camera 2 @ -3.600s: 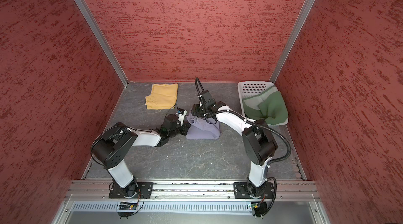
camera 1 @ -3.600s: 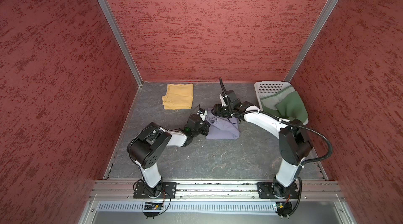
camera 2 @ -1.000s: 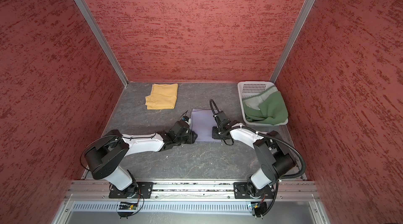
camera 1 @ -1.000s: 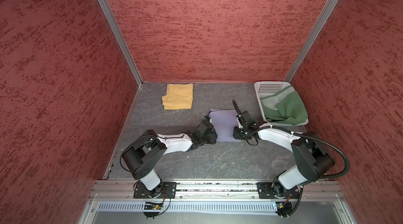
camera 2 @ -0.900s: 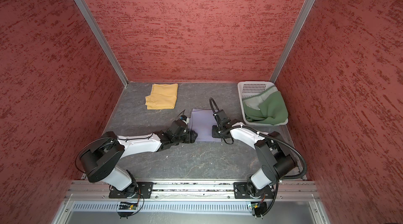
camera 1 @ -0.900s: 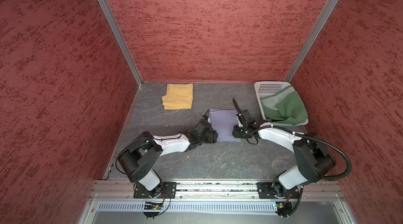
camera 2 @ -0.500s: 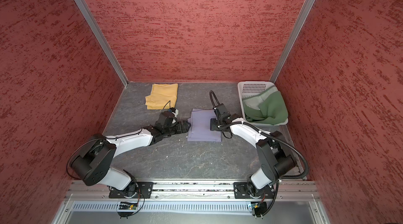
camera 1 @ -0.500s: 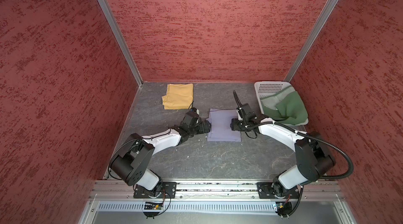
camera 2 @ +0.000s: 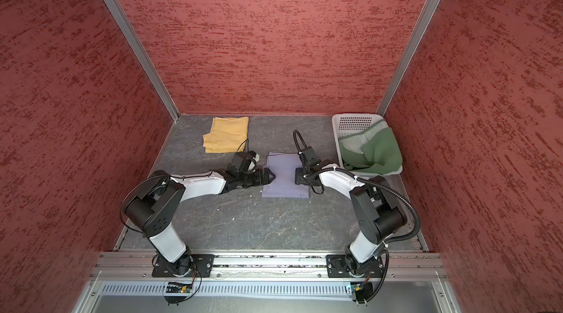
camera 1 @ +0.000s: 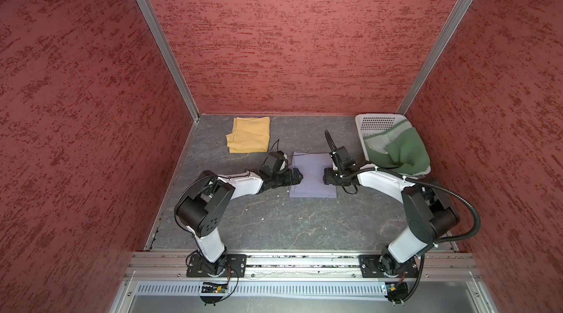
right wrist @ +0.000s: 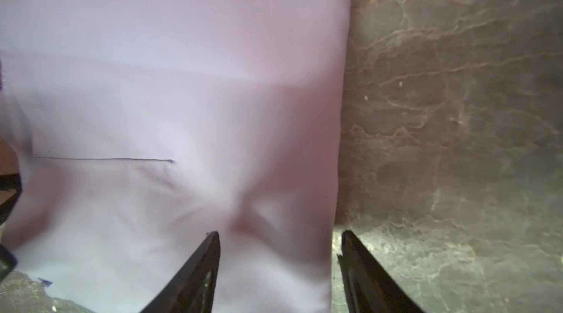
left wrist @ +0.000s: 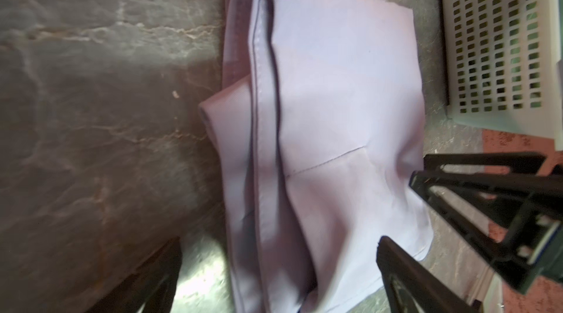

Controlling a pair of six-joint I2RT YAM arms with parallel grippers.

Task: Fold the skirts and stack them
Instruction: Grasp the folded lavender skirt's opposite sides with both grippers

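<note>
The pale lavender skirt (camera 1: 312, 174) (camera 2: 285, 176) lies folded flat on the middle of the table. My left gripper (camera 1: 300, 177) (camera 2: 272, 177) is at its left edge, open wide, its jaws straddling the layered fold (left wrist: 274, 192) without closing on it. At the right edge my right gripper (camera 1: 325, 179) (camera 2: 297, 178) is open, with one finger (right wrist: 210, 253) over the cloth (right wrist: 182, 83) and the other over bare table. The mustard yellow skirt (camera 1: 249, 135) (camera 2: 227, 135) lies folded at the back left. The dark green skirt (camera 1: 402, 150) (camera 2: 374, 151) is heaped in the basket.
The white perforated basket (camera 1: 379, 121) (camera 2: 355, 121) (left wrist: 493, 37) stands at the back right corner, close to the right arm. Red walls close in three sides. A metal rail with both arm bases runs along the front edge.
The left gripper has opened at the lavender skirt's left edge, and the right gripper has come down to its right edge. The skirt lies flat where it was.
</note>
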